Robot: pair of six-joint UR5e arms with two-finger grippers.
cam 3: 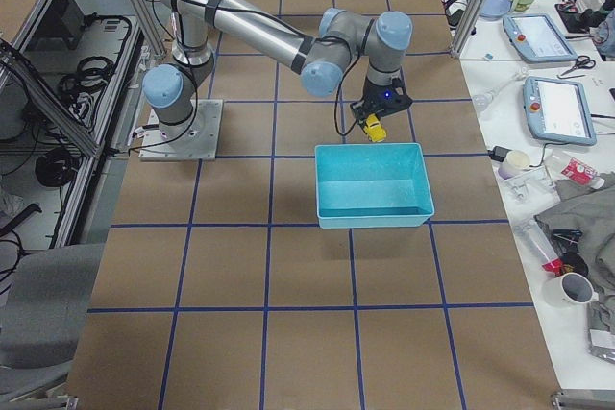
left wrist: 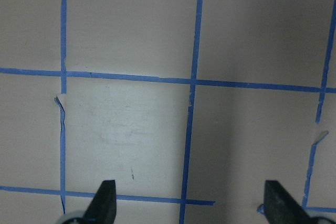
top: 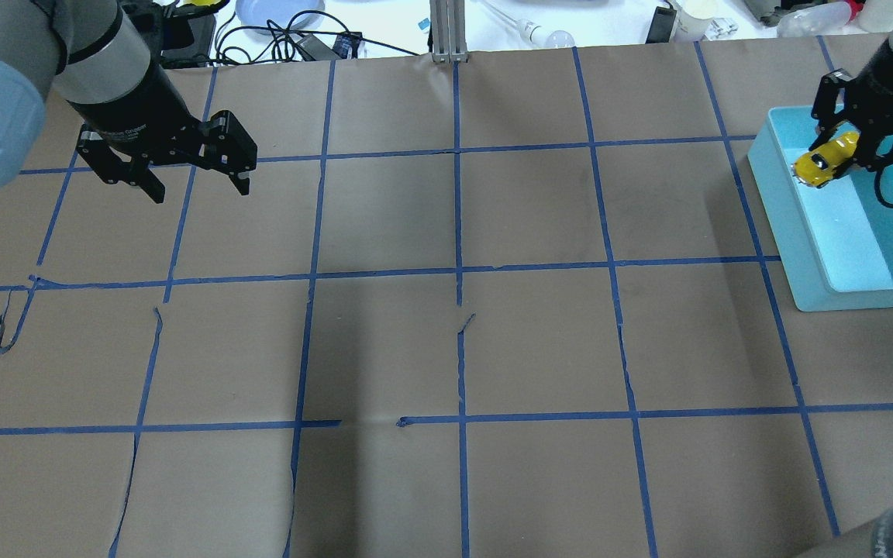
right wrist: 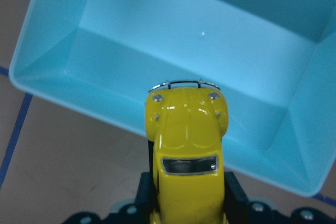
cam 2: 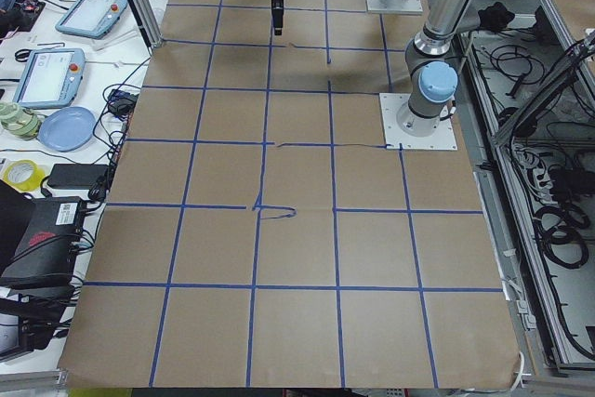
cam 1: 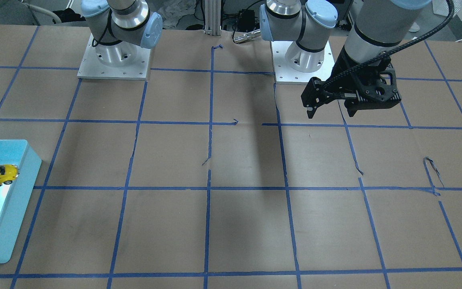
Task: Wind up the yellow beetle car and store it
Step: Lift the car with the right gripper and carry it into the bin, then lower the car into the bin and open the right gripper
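The yellow beetle car being held over the teal bin
It is being clamped by the right gripper's jaws — the left gripper is being held above the desk, jaws apart.

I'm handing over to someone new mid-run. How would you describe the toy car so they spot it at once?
Find the light-blue bin at the table's end on the robot's right. The right pincer hangs at its rim, shut on the yellow beetle car. Small, rounded and glossy, it is the only yellow thing there; the left pincer is open and empty.
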